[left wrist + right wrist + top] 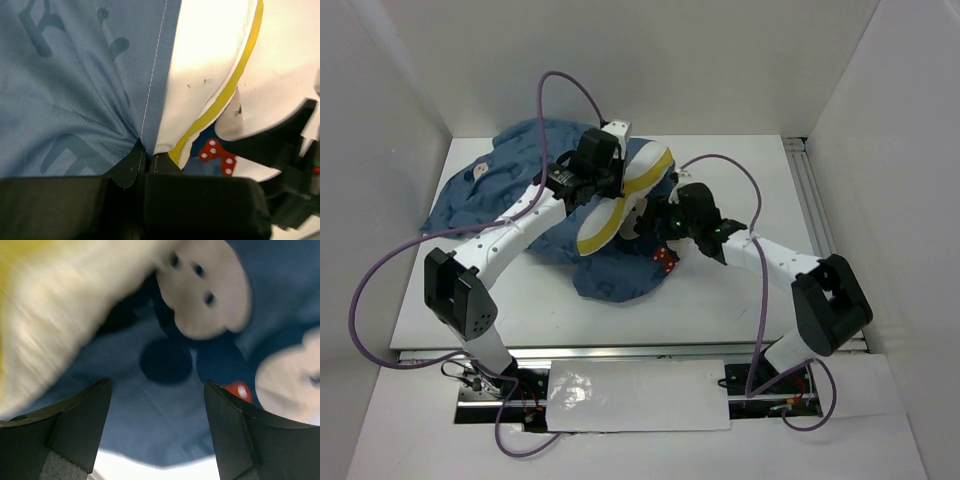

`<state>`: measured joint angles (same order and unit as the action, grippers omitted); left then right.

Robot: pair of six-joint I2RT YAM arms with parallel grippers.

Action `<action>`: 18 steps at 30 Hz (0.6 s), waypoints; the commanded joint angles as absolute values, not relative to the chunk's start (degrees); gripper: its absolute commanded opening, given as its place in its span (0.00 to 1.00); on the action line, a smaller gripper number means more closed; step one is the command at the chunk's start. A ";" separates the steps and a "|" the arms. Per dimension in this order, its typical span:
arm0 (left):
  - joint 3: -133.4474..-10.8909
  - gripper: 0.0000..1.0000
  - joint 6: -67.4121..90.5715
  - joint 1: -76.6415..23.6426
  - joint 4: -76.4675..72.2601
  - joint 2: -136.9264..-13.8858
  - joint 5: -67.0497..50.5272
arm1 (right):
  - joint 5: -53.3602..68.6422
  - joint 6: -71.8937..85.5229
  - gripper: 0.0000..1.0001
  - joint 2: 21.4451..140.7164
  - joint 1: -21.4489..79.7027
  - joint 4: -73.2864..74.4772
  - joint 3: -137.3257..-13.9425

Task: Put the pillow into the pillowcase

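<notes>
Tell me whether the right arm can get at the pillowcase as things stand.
Probably yes. The right hand hangs open close over the pillowcase, with nothing between it and the blue cloth; the pillow lies off to one side.

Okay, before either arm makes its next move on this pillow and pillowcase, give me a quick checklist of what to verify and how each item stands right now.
1. Left tool shut on the pillowcase: ok, blue fabric is pinched between its jaws at the stitched hem.
2. Left grip holds fabric only: cannot tell, the edge of the pillow lies right beside the pinch.
3. Right tool open and empty: ok, jaws apart with nothing between them, above the pillowcase.
4. Pillow fully inside the pillowcase: not ok, the top view shows much of its cream surface exposed.
</notes>
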<state>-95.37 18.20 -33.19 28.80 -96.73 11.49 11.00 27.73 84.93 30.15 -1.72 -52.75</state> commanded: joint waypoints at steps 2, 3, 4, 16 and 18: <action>-94.49 0.00 22.58 -33.13 24.70 -93.70 7.84 | 4.23 29.00 0.79 90.33 34.71 -10.71 -57.57; -94.48 0.00 23.11 -33.13 24.70 -93.17 7.82 | 3.26 29.00 0.78 91.48 34.72 -13.77 -57.57; -93.70 0.00 23.64 -32.61 24.70 -92.56 7.04 | 2.38 29.79 0.78 92.71 34.72 -15.02 -57.05; -93.16 0.00 26.10 -29.62 24.08 -85.88 3.09 | -4.04 34.01 0.70 106.78 39.11 -38.55 -58.18; -92.64 0.00 26.63 -29.62 24.08 -85.26 2.38 | -4.66 35.50 0.70 108.97 39.11 -41.03 -58.89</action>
